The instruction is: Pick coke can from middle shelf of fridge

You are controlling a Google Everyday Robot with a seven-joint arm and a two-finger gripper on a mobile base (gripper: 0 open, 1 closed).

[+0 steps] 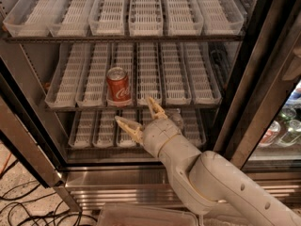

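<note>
This looks like a shop, a canteen or an office pantry; which of these, I cannot tell. The main sign is the fridge (117,180), a large display cooler with a stainless-steel base and tiers of white slotted lane trays, the kind seen where drinks are sold. One coke can (118,86) stands on the middle shelf (183,79). At the right, bottles (290,126) stand behind glass. Loose black cables (19,207) lie on the speckled floor at the left. The end effector (134,111) hangs before the lowest tier, just under the can, its fingers spread apart.
</note>
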